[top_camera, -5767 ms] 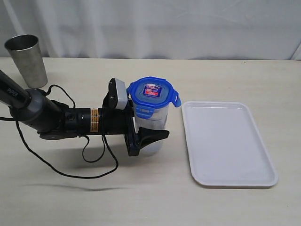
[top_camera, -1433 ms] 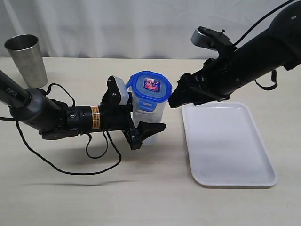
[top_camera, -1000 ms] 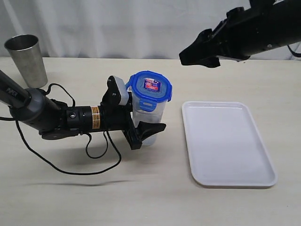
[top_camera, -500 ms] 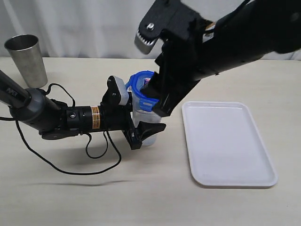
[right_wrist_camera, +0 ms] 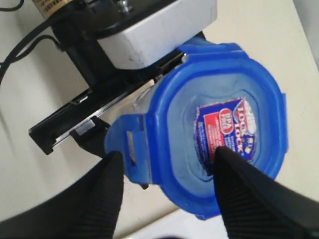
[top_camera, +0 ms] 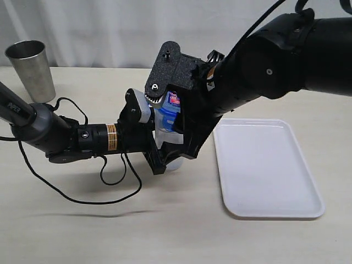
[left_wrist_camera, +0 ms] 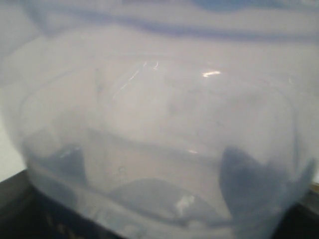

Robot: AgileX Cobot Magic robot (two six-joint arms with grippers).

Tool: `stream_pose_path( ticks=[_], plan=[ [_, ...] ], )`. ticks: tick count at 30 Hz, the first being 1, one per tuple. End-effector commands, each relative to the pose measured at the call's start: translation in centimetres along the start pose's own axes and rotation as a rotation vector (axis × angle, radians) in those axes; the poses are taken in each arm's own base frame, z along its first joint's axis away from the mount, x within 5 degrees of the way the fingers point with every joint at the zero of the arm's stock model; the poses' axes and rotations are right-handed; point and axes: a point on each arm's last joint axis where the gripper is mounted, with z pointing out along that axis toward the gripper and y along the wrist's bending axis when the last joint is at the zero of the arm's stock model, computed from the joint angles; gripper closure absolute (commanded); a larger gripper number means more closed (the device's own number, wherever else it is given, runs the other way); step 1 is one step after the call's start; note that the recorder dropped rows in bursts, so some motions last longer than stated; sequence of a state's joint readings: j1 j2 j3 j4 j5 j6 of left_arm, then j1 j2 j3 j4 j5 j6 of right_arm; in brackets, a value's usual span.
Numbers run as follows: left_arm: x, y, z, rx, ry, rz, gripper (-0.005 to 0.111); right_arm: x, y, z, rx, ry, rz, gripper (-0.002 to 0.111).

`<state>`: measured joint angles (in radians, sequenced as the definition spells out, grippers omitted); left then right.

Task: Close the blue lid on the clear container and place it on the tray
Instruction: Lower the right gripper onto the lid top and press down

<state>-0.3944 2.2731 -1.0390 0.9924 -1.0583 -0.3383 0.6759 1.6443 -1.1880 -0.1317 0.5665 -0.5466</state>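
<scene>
The clear container stands on the table with my left gripper shut on its lower body from the left. Close up, the container fills the left wrist view, and the dark fingers show through its wall on both sides. The blue lid with its red-and-white sticker sits on top. One tab of the lid juts out sideways. My right gripper hangs just over the lid, half open; there one finger covers the sticker's edge and the other is beside the jutting tab. The white tray lies to the right.
A grey steel cup stands at the back left. The left arm's black cable loops over the table in front of it. The right arm's bulk crosses above the tray's far left corner.
My right arm has swung in from the upper right and come down over the lid. The left gripper and the container have stayed where they were.
</scene>
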Motion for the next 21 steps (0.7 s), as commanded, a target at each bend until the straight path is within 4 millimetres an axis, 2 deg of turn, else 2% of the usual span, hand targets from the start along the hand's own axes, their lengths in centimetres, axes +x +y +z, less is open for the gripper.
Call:
stream_pose_path(
  ticks=[1, 10, 16, 21],
  plan=[
    [-0.6, 0.2, -0.1, -0.007, -0.027, 0.003, 0.107, 0.3, 0.2, 0.8, -0.012, 0.029, -0.048, 0.057],
    [-0.8, -0.1, -0.1, 0.025, -0.051, 0.016, 0.107, 0.1, 0.2, 1.3, -0.005, 0.012, -0.094, 0.057],
    [-0.8, -0.1, -0.1, 0.026, -0.051, 0.016, 0.107, -1.0, 1.7, 2.2, -0.006, -0.008, -0.181, 0.057],
    [-0.8, -0.1, -0.1, 0.026, -0.051, 0.016, 0.107, -0.8, 2.2, 3.6, 0.003, 0.043, -0.169, 0.057]
  ],
)
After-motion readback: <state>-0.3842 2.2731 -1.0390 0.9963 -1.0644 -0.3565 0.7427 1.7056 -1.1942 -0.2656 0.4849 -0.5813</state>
